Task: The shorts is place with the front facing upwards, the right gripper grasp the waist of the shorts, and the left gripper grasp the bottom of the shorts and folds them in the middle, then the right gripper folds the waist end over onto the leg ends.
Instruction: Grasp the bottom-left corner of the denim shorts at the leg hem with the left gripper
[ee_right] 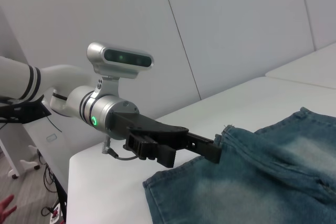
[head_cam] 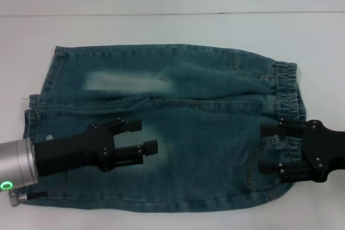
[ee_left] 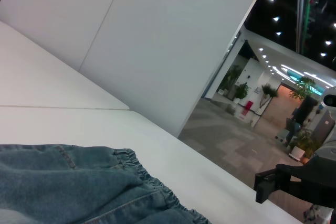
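Blue denim shorts [head_cam: 188,95] lie flat on the white table [head_cam: 161,25], elastic waist [head_cam: 288,92] to the right and leg ends [head_cam: 40,106] to the left. My left gripper [head_cam: 143,136] hovers open over the near leg, fingers pointing toward the waist. At the waist's near part my right gripper [head_cam: 265,148] is open too, its fingers pointing toward the legs. The left wrist view shows the gathered waist [ee_left: 147,182] and the right gripper [ee_left: 265,184] farther off. In the right wrist view the left gripper [ee_right: 205,148] sits above the near leg.
White wall panels rise behind the table's far edge [head_cam: 172,13]. Bare tabletop surrounds the shorts on the far side and at both ends. The near hem of the shorts [head_cam: 161,206] lies close to the table's front.
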{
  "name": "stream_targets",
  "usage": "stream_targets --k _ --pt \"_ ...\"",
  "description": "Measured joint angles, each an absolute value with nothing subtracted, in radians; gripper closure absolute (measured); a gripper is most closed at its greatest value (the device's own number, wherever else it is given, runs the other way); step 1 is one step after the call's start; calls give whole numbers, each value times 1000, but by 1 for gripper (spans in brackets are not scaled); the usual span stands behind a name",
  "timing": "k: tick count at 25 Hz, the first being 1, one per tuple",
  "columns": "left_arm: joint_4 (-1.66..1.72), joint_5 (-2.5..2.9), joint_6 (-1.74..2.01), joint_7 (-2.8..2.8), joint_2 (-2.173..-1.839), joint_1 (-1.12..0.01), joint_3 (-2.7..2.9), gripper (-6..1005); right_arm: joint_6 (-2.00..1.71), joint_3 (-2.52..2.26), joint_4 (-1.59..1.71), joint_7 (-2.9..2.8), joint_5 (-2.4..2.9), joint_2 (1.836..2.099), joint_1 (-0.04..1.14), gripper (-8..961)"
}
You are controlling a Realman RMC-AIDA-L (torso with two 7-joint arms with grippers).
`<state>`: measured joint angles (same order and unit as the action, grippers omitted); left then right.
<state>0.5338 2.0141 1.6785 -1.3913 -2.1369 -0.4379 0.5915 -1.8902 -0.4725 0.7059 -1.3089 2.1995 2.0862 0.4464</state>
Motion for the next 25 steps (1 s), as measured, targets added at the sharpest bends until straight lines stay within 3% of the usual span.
stream_targets --k 12,25 --pt "557 2030 1706 -1406 -2131 -419 586 124 -1891 -467 693 -1309 2193 2086 446 22" --pt "872 2109 1880 -1535 -2104 -188 301 124 -1903 -467 667 -1311 2185 2083 443 22"
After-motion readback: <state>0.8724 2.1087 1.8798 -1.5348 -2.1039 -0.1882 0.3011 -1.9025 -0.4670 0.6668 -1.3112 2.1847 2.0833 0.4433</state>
